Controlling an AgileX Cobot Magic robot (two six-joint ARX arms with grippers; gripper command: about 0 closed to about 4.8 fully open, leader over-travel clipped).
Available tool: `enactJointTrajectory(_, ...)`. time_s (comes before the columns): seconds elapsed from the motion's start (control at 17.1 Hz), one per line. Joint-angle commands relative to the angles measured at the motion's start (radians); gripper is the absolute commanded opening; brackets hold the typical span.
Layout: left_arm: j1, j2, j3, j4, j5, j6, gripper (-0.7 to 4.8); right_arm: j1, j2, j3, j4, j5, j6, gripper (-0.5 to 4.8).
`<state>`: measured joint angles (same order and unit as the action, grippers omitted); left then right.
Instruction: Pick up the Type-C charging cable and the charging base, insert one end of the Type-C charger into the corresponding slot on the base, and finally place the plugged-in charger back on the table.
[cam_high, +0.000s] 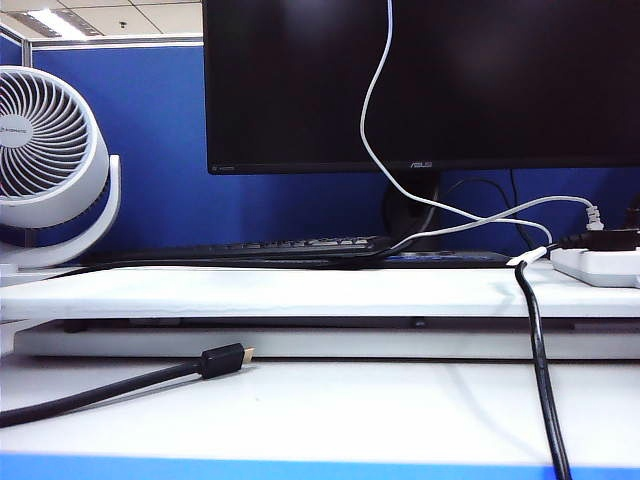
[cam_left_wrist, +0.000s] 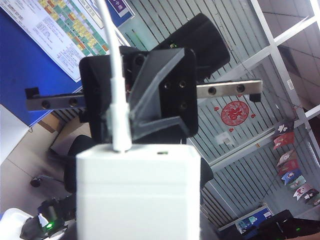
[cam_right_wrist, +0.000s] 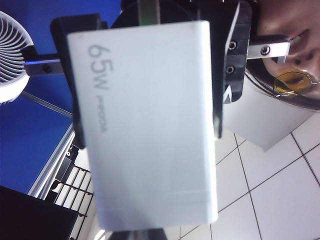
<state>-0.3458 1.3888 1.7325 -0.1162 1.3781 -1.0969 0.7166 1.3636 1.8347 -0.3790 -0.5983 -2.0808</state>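
Note:
The charging base is a white block marked 65W, and the black fingers of my left gripper are shut on its two sides. In the left wrist view the base fills the foreground. The white plug of the Type-C charging cable stands in a slot on its end face. My right gripper is shut on that plug. The cable drops in from above the exterior view, which shows neither gripper. The white table lies below.
A black cable with a gold-tipped plug lies at the table's front left. A second black cable runs down from a white power strip on the raised white board. Behind stand a monitor, a keyboard and a fan.

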Motion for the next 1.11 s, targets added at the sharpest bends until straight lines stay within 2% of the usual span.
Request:
enactJointTrajectory(0.06, 0.013, 0.015, 0.006, 0.020, -0.144, -0.011, 1.48, 0.024, -0.011, 0.002, -0.062, -0.189, 0.004, -0.05)
enactJointTrajectory(0.64, 0.013, 0.016, 0.006, 0.021, -0.143, 0.005, 1.49, 0.022, -0.010, 0.002, -0.090, -0.189, 0.012, -0.04)
enactJointTrajectory(0.88, 0.013, 0.016, 0.006, 0.021, -0.139, 0.008, 1.49, 0.022, -0.010, 0.002, -0.087, -0.188, 0.011, 0.59)
enactJointTrajectory(0.94, 0.013, 0.016, 0.006, 0.021, -0.135, 0.009, 1.49, 0.021, -0.010, 0.002, -0.087, -0.181, 0.011, 1.35)
enactJointTrajectory(1.0, 0.013, 0.016, 0.006, 0.021, -0.136, 0.009, 1.49, 0.021, -0.010, 0.002, -0.087, -0.180, 0.011, 1.55)
enactJointTrajectory(1.11, 0.013, 0.016, 0.006, 0.021, -0.136, 0.018, 1.49, 0.021, -0.011, 0.002, -0.087, -0.102, 0.006, 1.71)
